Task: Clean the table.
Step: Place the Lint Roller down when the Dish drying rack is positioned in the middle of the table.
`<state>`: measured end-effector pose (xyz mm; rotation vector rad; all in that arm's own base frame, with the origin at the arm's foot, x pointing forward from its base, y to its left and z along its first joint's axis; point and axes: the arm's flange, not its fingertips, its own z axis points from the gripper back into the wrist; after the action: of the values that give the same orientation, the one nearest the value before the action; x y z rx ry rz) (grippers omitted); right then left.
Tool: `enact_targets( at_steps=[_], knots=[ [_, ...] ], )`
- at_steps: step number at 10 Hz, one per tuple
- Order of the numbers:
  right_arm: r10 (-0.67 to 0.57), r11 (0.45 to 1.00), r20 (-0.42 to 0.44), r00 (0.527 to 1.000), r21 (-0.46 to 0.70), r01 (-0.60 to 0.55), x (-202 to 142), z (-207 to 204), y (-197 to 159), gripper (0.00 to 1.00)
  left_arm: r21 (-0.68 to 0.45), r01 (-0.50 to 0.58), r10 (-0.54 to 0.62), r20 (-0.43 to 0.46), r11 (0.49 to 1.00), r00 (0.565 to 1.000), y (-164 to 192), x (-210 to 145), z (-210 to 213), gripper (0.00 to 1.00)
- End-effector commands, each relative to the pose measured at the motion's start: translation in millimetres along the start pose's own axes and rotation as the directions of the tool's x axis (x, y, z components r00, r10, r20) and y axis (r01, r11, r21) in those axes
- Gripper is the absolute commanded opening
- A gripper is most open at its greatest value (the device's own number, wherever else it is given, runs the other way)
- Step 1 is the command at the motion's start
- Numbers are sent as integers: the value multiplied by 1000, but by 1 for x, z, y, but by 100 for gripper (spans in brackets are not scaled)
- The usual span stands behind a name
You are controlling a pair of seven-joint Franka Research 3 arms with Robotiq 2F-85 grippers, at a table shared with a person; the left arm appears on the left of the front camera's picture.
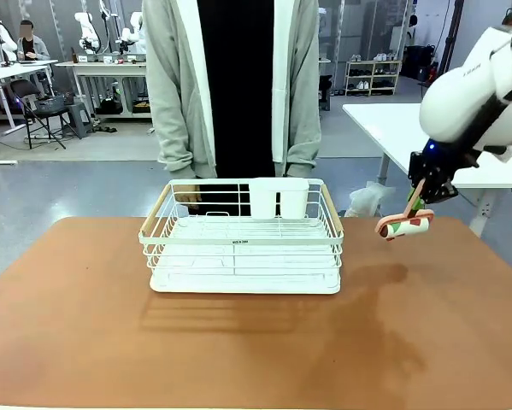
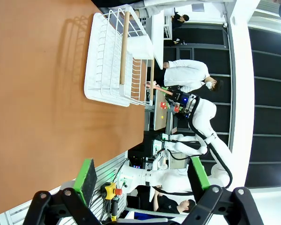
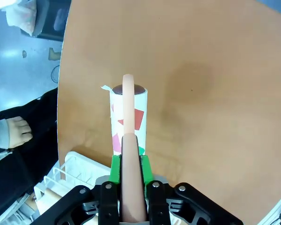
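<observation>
1. While my right gripper (image 1: 415,207) hangs above the right part of the wide reddish-brown leather-like table (image 1: 238,350), its jaws are clamped on the peach handle of a white lint roller with red patches (image 3: 127,122)
2. I judge the cleaning about done: the roller is off the surface
3. My left gripper (image 2: 142,180) is empty, jaws wide apart
4. A white wire rack (image 1: 243,243) stands mid-table
</observation>
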<state>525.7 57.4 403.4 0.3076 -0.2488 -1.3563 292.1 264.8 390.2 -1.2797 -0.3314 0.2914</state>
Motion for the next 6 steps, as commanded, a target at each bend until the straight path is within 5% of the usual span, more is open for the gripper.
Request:
enact_targets(
  at_steps=[1,6],
  knots=[
    [-80,993,15,997,87,78,-7,-11,9,21,-9,23,-23,-10,1000,1000,0,-5,3,100],
    [-122,990,-37,992,63,124,0,-50,21,21,-9,23,-23,-10,1000,1000,0,-5,3,100]
  ],
)
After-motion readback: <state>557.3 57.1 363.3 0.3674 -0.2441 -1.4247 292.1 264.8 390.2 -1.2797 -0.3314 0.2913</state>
